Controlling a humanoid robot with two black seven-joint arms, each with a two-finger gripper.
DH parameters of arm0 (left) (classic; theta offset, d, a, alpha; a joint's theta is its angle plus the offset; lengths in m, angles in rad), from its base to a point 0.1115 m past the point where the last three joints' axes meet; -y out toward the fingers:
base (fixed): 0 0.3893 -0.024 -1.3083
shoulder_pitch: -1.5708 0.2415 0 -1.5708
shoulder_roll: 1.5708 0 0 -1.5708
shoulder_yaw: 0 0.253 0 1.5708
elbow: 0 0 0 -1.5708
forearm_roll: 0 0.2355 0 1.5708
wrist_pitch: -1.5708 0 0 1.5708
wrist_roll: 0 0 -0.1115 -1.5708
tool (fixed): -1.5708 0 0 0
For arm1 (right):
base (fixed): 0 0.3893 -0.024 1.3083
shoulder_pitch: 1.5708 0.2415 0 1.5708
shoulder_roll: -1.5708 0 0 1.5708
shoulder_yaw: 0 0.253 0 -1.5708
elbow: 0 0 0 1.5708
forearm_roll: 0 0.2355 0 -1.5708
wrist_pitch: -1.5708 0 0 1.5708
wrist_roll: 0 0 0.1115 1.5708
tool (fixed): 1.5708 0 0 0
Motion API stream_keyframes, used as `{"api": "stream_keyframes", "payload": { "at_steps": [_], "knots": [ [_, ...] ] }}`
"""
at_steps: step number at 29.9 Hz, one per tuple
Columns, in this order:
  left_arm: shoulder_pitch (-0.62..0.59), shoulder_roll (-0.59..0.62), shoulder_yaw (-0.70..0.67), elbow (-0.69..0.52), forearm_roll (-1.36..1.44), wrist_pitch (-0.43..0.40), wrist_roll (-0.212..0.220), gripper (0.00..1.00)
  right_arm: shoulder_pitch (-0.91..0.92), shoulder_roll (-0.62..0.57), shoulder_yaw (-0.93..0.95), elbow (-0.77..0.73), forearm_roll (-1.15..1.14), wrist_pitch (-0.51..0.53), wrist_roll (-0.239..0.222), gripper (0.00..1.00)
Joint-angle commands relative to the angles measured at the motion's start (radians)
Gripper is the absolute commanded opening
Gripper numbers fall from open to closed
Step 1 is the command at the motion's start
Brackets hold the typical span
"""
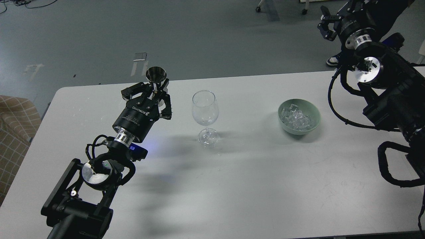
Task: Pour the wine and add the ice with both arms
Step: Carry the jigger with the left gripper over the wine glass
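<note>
left gripper [156, 96] is clenched on a small metal jigger cup [156, 75]; cup sits upright, mouth up, its narrow lower part pinched between the fingers; nothing visibly pouring from it, and I can't tell whether it holds any wine.

wine glass [205, 114] stands upright on the white table [252, 186], just beside the left jaws on their right side, near but not touching; glass rim is about level with the fingers in this view, cup mouth sits further up-frame; bowl of the glass looks empty or close to it, can't be sure.

green bowl [299, 116] with the ice [296, 118] piled inside is further right, well apart from the left jaws, with the glass between them.

right gripper [327, 26] is raised off past the table's far right edge, well clear of the bowl; fingers look spread and empty, though it is small and dark here; bowl lies down-frame and slightly left of those jaws.

judgement: pour stage is in hand, ice not started; the move turns on the sideways gap from cup to glass; cup's axis is vertical now, so it needs to shift right over the rim, then tip toward the glass; left arm is clearly nearer the glass, right arm nearer the ice; risk is clipping the thin rim with the fingers and toppling the stem.
</note>
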Motion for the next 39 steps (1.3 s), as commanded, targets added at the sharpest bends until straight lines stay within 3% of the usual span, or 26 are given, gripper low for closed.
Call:
{"api": "stream_keyframes", "payload": {
  "at_steps": [1, 25, 39],
  "knots": [
    [0.001, 0.010, 0.027, -0.019, 0.000, 0.001, 0.001, 0.00, -0.003, 0.001, 0.000, 0.000, 0.000, 0.000, 0.000, 1.00],
    [-0.048, 0.012, 0.105, -0.041, 0.060, 0.119, 0.012, 0.00, -0.008, -0.003, -0.003, -0.002, 0.000, 0.000, -0.002, 1.00],
    [-0.089, 0.020, 0.114, -0.018, 0.089, 0.130, 0.010, 0.00, -0.012, -0.014, -0.003, -0.002, 0.000, 0.002, -0.002, 1.00]
  ]
}}
